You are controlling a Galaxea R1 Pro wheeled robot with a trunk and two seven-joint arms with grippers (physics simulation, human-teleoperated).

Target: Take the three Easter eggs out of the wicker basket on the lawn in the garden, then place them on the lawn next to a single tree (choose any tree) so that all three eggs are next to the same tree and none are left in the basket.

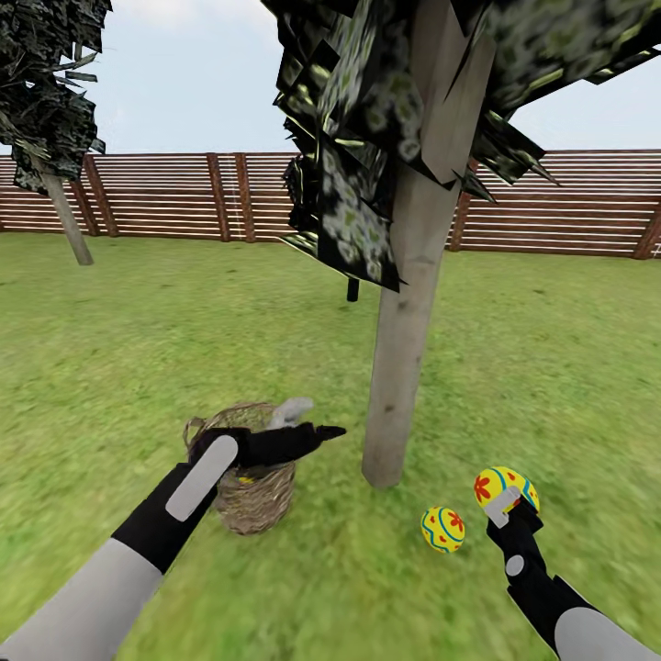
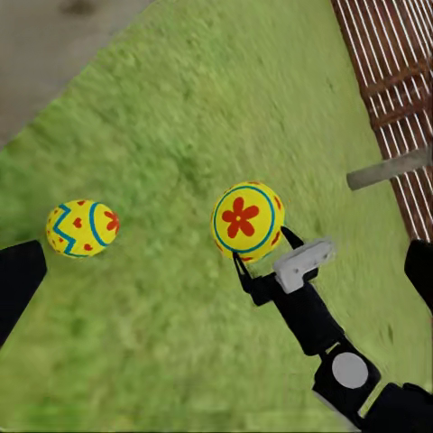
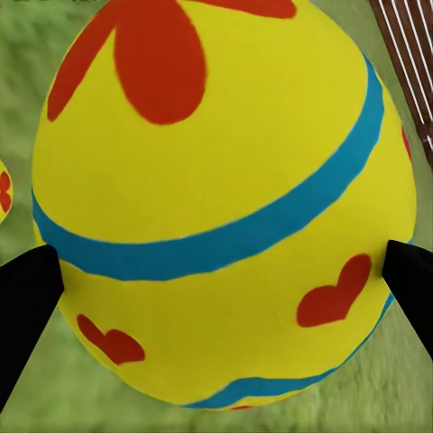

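Observation:
The wicker basket (image 1: 250, 491) stands on the lawn (image 1: 138, 367) just left of the pale trunk of the tree (image 1: 397, 367). My left gripper (image 1: 308, 420) reaches over the basket's rim, open and empty. A sliver of yellow (image 1: 245, 477) shows in the basket under that forearm. One Easter egg (image 1: 442, 529) (image 2: 81, 227) lies on the grass right of the trunk's foot. My right gripper (image 1: 508, 501) is shut on a second Easter egg (image 1: 501, 484) (image 2: 247, 220) (image 3: 225, 198), held just above the grass beside the first; its black fingers (image 3: 27, 302) press the egg's sides.
A brown slatted fence (image 1: 569, 202) runs across the back of the garden. Another tree (image 1: 69, 216) stands at the far left by the fence. Dark foliage (image 1: 349, 184) hangs low around the near trunk. Open grass stretches to both sides.

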